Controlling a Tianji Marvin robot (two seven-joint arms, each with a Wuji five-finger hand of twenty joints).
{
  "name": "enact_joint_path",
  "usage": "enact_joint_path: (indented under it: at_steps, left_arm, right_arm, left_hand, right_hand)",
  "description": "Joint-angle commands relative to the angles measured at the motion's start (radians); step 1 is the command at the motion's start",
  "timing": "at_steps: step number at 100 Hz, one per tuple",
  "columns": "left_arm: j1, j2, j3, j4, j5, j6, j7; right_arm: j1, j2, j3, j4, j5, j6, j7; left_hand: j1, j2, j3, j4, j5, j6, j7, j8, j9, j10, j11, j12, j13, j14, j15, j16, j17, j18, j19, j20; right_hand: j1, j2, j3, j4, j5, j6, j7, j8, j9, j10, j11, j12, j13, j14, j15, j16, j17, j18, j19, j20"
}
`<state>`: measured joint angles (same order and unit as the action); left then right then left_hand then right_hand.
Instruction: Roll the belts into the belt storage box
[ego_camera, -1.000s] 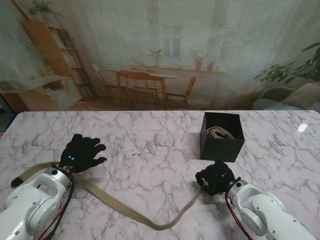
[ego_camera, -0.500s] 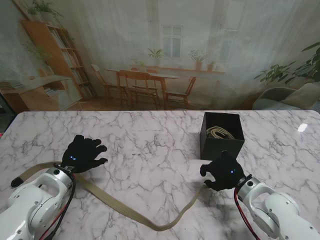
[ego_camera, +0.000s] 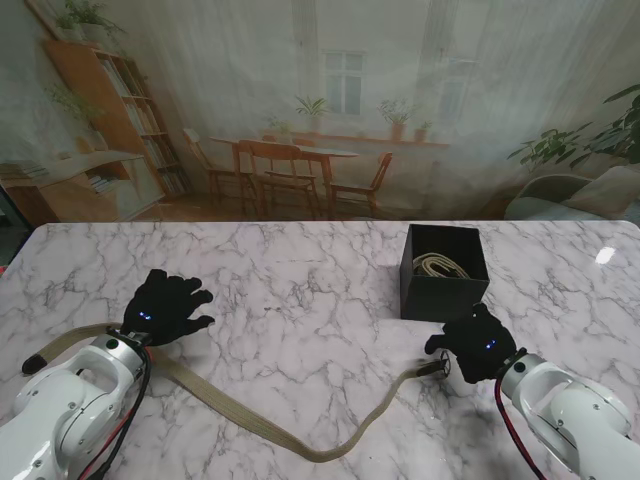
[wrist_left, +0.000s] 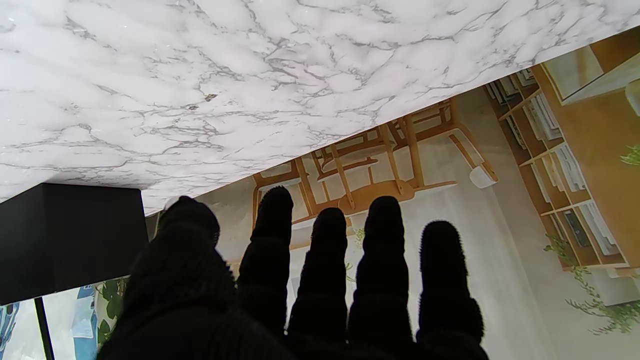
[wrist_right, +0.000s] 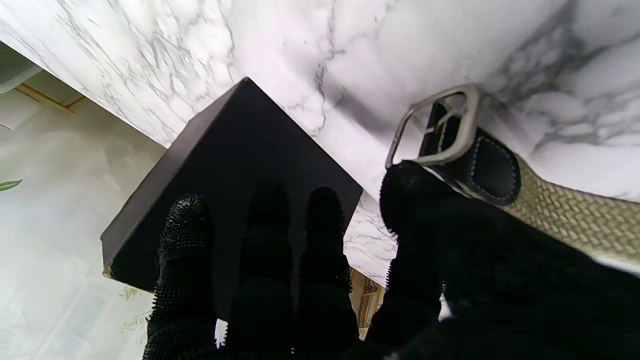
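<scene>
In the stand view one coiled belt (ego_camera: 437, 264) already sits in the black storage box (ego_camera: 444, 288) at upper right, while a tan woven belt (ego_camera: 250, 415) lies unrolled across the lower counter (ego_camera: 300, 290); the left wrist view shows the left hand (wrist_left: 310, 280) spread and empty, and the right wrist view shows the right hand (wrist_right: 350, 280) loosely open beside the buckle (wrist_right: 437, 125), gripping nothing.

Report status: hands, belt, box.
Left hand open, holding nothing, beside belt. Right hand open at the buckle, no grip. Belt unrolled across table. Box already holds one coiled belt. Nothing in the way.
</scene>
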<state>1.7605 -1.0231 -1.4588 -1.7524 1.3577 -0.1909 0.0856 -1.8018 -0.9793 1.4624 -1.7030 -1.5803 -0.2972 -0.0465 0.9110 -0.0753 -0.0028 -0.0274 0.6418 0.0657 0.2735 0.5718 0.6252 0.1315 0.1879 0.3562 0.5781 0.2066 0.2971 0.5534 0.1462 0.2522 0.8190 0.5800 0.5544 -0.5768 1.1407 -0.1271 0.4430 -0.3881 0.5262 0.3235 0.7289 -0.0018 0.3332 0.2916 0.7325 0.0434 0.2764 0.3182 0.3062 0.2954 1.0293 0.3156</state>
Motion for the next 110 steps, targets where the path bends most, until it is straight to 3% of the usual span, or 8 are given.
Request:
enact_joint_path:
  at_steps: [1, 24, 29, 36, 51, 72, 95, 110]
  left_arm:
    - [-0.002, 0.0, 0.003, 0.005, 0.001, -0.003, -0.009]
    - [-0.005, 0.0, 0.005, 0.008, 0.0, -0.002, -0.006]
    - [-0.005, 0.0, 0.006, 0.009, 0.001, -0.002, -0.006]
    - [-0.007, 0.0, 0.007, 0.01, 0.0, -0.002, -0.005]
    - [-0.01, 0.0, 0.011, 0.017, 0.001, -0.001, 0.009]
    - [-0.015, 0.0, 0.015, 0.026, 0.004, -0.001, 0.032]
    - [-0.018, 0.001, 0.017, 0.031, 0.005, -0.004, 0.042]
    - [-0.019, 0.001, 0.018, 0.032, 0.007, -0.005, 0.044]
  right_arm:
    - [0.002, 0.004, -0.007, 0.031, 0.002, 0.012, -0.003]
    - [0.047, 0.007, -0.061, 0.092, 0.048, -0.005, -0.025]
    - [0.058, 0.008, -0.076, 0.106, 0.058, -0.008, -0.03]
    - [0.077, 0.008, -0.097, 0.132, 0.078, -0.013, -0.056]
    - [0.098, 0.006, -0.128, 0.167, 0.116, -0.015, -0.101]
    - [0.107, -0.001, -0.149, 0.197, 0.168, -0.01, -0.13]
    - [0.115, -0.011, -0.173, 0.221, 0.211, 0.025, -0.178]
    - [0.125, -0.014, -0.189, 0.239, 0.216, 0.047, -0.224]
  left_hand:
    - [0.01, 0.02, -0.02, 0.008, 0.017, 0.004, 0.011, 0.01, 0.023, 0.023, -0.009, 0.013, 0.014, 0.019, 0.002, 0.007, -0.004, 0.044, -0.001, 0.003]
    - [0.012, 0.019, -0.018, 0.009, 0.017, 0.004, 0.01, 0.011, 0.018, 0.023, -0.009, 0.013, 0.012, 0.019, 0.002, 0.007, -0.004, 0.043, 0.0, 0.003]
    - [0.008, 0.021, -0.019, 0.009, 0.016, 0.005, 0.009, 0.01, 0.012, 0.023, -0.011, 0.012, 0.011, 0.02, 0.001, 0.007, -0.004, 0.043, 0.0, 0.003]
    - [0.009, 0.022, -0.019, 0.009, 0.014, 0.005, 0.008, 0.009, -0.005, 0.027, -0.017, 0.009, 0.006, 0.02, 0.0, 0.007, -0.004, 0.04, 0.001, 0.003]
    - [0.006, 0.025, -0.02, 0.009, 0.008, 0.007, 0.002, 0.004, -0.057, 0.039, -0.032, 0.003, -0.013, 0.019, -0.004, 0.006, -0.006, 0.035, 0.003, 0.004]
    - [0.005, 0.028, -0.02, 0.01, 0.006, 0.01, 0.003, 0.002, -0.08, 0.043, -0.037, -0.003, -0.025, 0.017, -0.004, 0.006, -0.01, 0.03, 0.004, 0.004]
    - [0.004, 0.028, -0.02, 0.01, 0.008, 0.009, 0.007, 0.001, -0.075, 0.04, -0.033, -0.003, -0.026, 0.018, -0.002, 0.006, -0.01, 0.03, 0.004, 0.004]
    - [0.006, 0.027, -0.02, 0.01, 0.008, 0.009, 0.01, 0.003, -0.073, 0.039, -0.031, -0.003, -0.024, 0.018, -0.001, 0.006, -0.01, 0.032, 0.005, 0.004]
  right_hand:
    - [-0.066, -0.063, 0.0, 0.008, -0.018, -0.04, 0.024, -0.016, -0.03, 0.011, 0.003, -0.02, -0.026, 0.027, -0.038, -0.02, -0.017, -0.005, -0.015, 0.003]
    - [-0.205, -0.07, -0.136, -0.013, 0.167, -0.037, 0.15, 0.082, -0.021, -0.005, 0.017, -0.031, -0.022, 0.023, -0.03, -0.027, -0.014, -0.002, -0.016, 0.008]
    - [-0.188, -0.068, -0.18, -0.091, 0.197, -0.049, 0.196, 0.09, -0.011, -0.02, 0.021, -0.03, -0.015, 0.02, -0.027, -0.026, -0.01, -0.004, -0.013, 0.01]
    - [-0.165, -0.076, -0.218, -0.141, 0.241, -0.072, 0.342, 0.045, 0.028, -0.042, 0.035, -0.025, 0.006, 0.01, -0.018, -0.023, 0.003, -0.008, -0.003, 0.011]
    - [-0.163, -0.057, -0.212, -0.146, 0.375, -0.062, 0.474, 0.008, 0.194, -0.073, 0.097, 0.019, 0.091, -0.021, 0.03, 0.003, 0.037, -0.009, 0.022, 0.013]
    - [-0.173, -0.021, -0.196, -0.134, 0.537, -0.004, 0.55, -0.028, 0.358, -0.057, 0.164, 0.115, 0.182, -0.04, 0.098, 0.067, 0.068, 0.001, 0.056, 0.014]
    - [-0.111, -0.039, -0.148, -0.134, 0.443, 0.058, 0.529, 0.004, 0.583, -0.043, 0.367, 0.272, 0.363, -0.081, 0.244, 0.169, 0.139, 0.005, 0.106, 0.025]
    - [-0.01, -0.049, -0.079, -0.143, 0.316, 0.173, 0.462, -0.074, 0.689, -0.095, 0.476, 0.316, 0.458, -0.121, 0.303, 0.206, 0.19, -0.016, 0.134, 0.025]
